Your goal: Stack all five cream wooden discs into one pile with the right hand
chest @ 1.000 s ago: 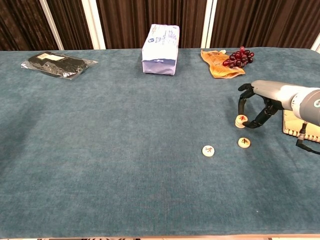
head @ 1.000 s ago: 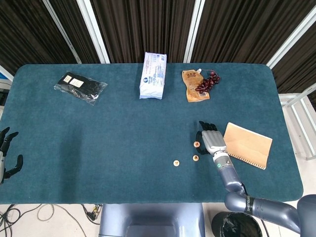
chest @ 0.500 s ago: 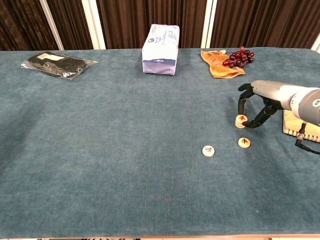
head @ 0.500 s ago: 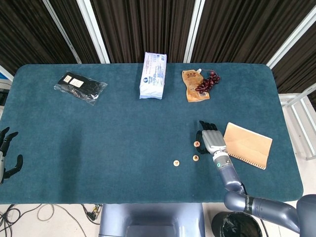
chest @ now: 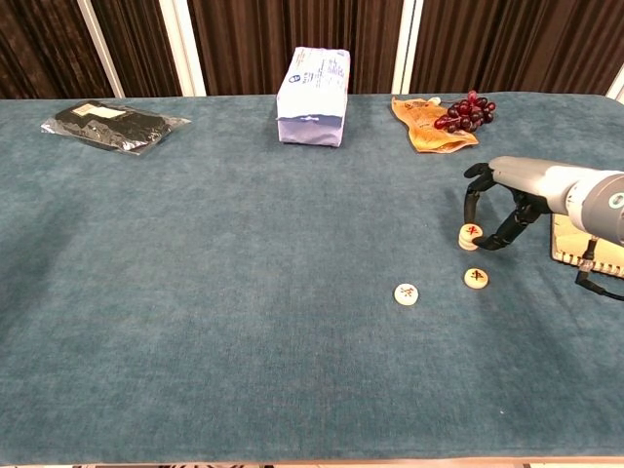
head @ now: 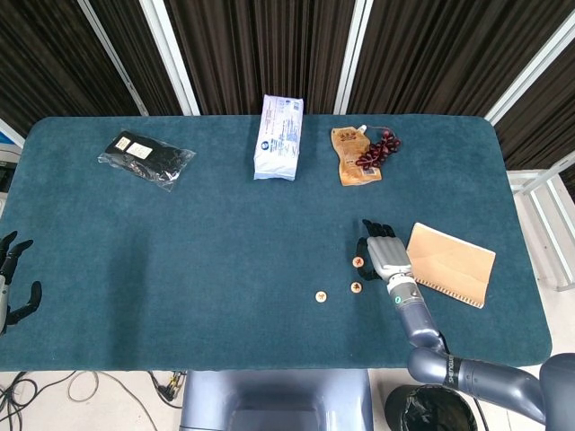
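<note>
Right hand (chest: 502,200) fingers arched around disc stack (chest: 470,236), grip unclear; notebook (head: 451,264) beside.

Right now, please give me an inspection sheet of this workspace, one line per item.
Surface: teal cloth table, flat.
Job's things: disc pile by the right hand; two single discs apart, nearer the front edge.
Clutter: tissue pack, black packet, orange pouch with grapes, brown notebook.
Hands: right hand arched around the pile, contact unclear; left hand off the table, fingers apart, holding nothing.
Cables: some on the floor.
Surroundings: dark curtains, black bin.
</note>
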You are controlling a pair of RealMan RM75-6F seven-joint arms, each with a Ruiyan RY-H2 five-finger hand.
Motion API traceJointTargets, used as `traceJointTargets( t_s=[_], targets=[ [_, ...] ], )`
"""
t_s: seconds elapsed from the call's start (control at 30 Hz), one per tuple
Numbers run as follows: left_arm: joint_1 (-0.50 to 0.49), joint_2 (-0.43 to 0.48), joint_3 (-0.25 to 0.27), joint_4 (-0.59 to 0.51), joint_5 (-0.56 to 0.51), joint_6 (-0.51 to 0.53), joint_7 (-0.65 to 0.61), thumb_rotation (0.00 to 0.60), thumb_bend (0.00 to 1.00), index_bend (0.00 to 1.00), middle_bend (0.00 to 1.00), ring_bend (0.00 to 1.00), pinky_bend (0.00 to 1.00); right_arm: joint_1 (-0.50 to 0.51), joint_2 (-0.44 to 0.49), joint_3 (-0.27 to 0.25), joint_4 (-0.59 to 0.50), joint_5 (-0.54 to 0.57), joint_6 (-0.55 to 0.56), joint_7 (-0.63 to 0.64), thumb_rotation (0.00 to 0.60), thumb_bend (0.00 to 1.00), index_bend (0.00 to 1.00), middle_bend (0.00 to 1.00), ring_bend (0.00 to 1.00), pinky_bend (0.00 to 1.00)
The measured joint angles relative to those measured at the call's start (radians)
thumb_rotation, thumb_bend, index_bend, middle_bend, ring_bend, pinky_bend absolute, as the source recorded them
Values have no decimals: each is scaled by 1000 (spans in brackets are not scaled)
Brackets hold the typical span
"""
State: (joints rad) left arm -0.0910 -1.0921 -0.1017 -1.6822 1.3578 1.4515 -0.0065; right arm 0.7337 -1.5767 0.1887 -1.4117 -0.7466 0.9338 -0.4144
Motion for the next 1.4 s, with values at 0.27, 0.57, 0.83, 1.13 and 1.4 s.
traceJointTargets(
  t_s=[0.27, 0.57, 0.83, 1.13, 1.4],
  targets=[
    [0, 0, 0, -1, -1, 0, -1, 600, 467, 153, 0, 0, 0, 1, 0, 0, 1, 2, -1, -3, 600, 407, 470, 0, 0, 0],
    [0, 1, 0, -2, -3, -2, -1, 600, 467, 153, 0, 0, 0, 0, 0, 0, 1, 3, -1, -3, 600, 407, 466, 0, 0, 0],
    [0, 3, 0, -5, -7, -5, 0, 600, 467, 154, 0, 0, 0, -2, 0, -1, 2, -1, -2, 1, 600, 407, 465, 0, 0, 0],
    [1, 4, 0, -8, -7, -4, 0, 600, 482, 155, 0, 0, 0, -3, -3, 0, 4, 1, 2, -1, 600, 407, 428, 0, 0, 0],
    [2, 3, 2, -7, -6, -4, 1, 600, 483, 155, 0, 0, 0, -8, 11, 7, -9, 5, 15, -2, 600, 407, 335, 0, 0, 0]
  ],
)
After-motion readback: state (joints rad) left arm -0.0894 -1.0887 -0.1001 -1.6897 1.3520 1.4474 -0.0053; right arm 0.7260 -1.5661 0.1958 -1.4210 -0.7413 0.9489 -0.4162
